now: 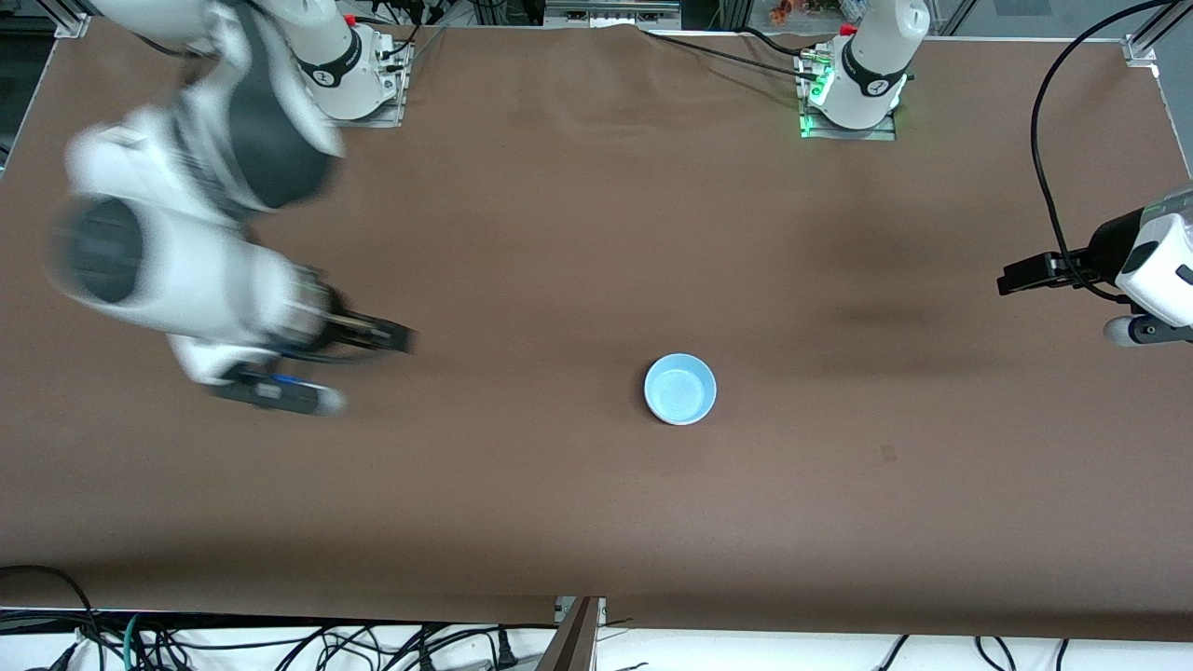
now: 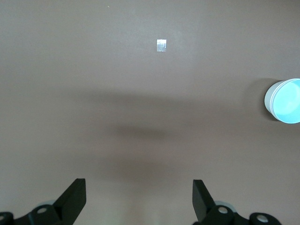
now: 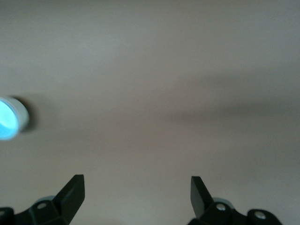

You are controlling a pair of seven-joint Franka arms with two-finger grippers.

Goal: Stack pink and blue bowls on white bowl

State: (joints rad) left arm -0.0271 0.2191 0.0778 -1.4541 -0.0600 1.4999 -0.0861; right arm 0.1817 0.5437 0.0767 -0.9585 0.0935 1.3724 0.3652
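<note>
A light blue bowl (image 1: 680, 389) stands on the brown table, about midway between the two arms' ends and nearer the front camera than both grippers. Only its blue inside shows from above. In the left wrist view (image 2: 285, 101) it has a pale whitish outer wall, and it also shows in the right wrist view (image 3: 8, 118). I see no pink bowl and no separate white bowl. My right gripper (image 1: 396, 335) is open and empty above the table toward the right arm's end. My left gripper (image 1: 1008, 278) is open and empty above the left arm's end.
The brown cloth covers the whole table (image 1: 559, 233). A small patch of tape (image 1: 888, 454) lies on it toward the left arm's end and shows in the left wrist view (image 2: 162, 46). Cables hang along the table's front edge (image 1: 280, 643).
</note>
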